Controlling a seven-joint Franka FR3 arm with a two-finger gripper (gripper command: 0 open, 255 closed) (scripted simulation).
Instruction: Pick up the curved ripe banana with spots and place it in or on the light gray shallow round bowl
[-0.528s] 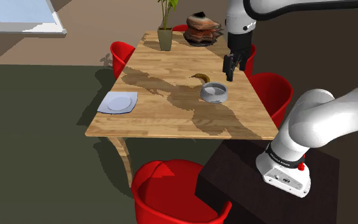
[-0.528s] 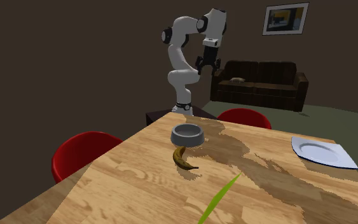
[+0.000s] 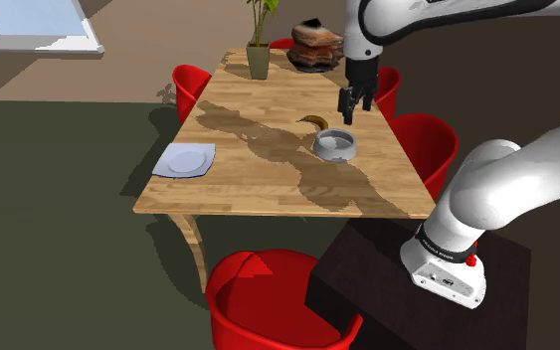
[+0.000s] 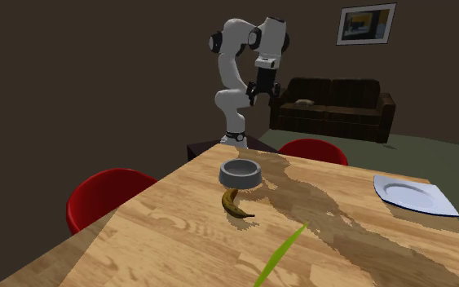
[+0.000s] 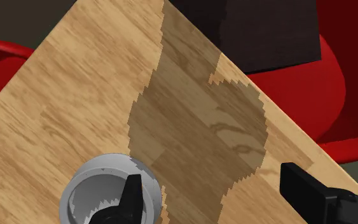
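In the shoulder view, nearest, small lettering on the white arm (image 3: 445, 249) was too small to read. Beyond it on the wooden table (image 3: 258, 179) sat the grey round bowl (image 3: 334, 145). The spotted yellow banana (image 3: 313, 121) lay just beside the bowl at its eleven o'clock. The black gripper (image 3: 348, 107) hung in the air at about the bowl's one o'clock, its fingers spread apart and holding nothing.

bowl (image 5: 87, 177) cut by the wrist view's edge and partly behind one finger (image 5: 131, 192), plant (image 3: 259, 56) top cropped
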